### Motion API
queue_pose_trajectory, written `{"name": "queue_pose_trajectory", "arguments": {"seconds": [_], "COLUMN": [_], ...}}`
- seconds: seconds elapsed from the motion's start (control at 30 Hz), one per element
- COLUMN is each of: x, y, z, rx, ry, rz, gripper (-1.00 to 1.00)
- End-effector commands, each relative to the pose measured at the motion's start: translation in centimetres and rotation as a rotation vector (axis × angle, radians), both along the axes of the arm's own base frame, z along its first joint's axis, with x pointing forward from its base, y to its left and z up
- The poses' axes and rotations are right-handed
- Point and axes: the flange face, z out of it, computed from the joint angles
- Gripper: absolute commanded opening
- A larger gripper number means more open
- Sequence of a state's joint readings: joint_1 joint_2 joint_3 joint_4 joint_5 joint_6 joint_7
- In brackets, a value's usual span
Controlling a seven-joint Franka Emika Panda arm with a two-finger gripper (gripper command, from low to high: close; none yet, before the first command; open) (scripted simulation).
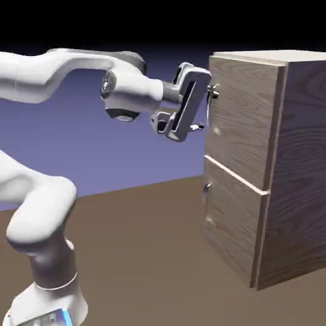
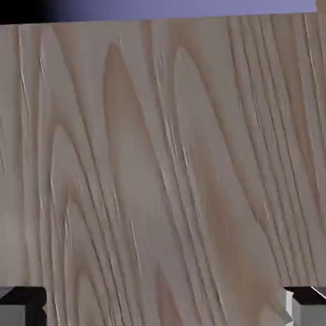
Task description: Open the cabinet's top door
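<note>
The cabinet point(image 1: 290, 159) stands at the right, tall and of light-brown wood grain. Its top door point(image 1: 239, 118) looks flush with the frame and carries a curved silver handle point(image 1: 209, 111) at its left edge. My gripper point(image 1: 205, 109) is open right at that handle, one finger point(image 1: 213, 92) near the handle's upper end and the other point(image 1: 198, 127) near its lower end. I cannot tell whether they touch it. In the hand view the door's wood point(image 2: 159, 165) fills the picture, the open gripper point(image 2: 163, 309) shows its two tips point(image 2: 22, 305) at the bottom corners, and the handle is out of sight.
Below the top door sits a lower panel point(image 1: 232, 226) with a small handle point(image 1: 206, 190). The brown table point(image 1: 146, 255) stretches between my base and the cabinet.
</note>
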State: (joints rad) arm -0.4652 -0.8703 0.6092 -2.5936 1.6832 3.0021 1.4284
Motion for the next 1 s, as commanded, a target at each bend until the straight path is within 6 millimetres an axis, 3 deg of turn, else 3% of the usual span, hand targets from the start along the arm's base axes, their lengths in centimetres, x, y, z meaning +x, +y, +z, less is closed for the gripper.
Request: {"name": "queue_pose_trajectory", "arguments": {"seconds": [0.0,0.53,0.87,0.93,0.97], "x": [-0.1,0.3,1.8,1.9,3.0], "y": [0.3,6.4,10.7,10.9,10.9], "z": [0.0,-2.7,-6.4,-6.6,-6.6], "rx": [0.045,0.762,1.211,1.230,1.228], "ry": [-0.013,-0.199,-0.283,-0.285,-0.286], "rz": [-0.013,-0.157,-0.206,-0.207,-0.207], "gripper": [0.00,0.00,0.00,0.00,0.00]}}
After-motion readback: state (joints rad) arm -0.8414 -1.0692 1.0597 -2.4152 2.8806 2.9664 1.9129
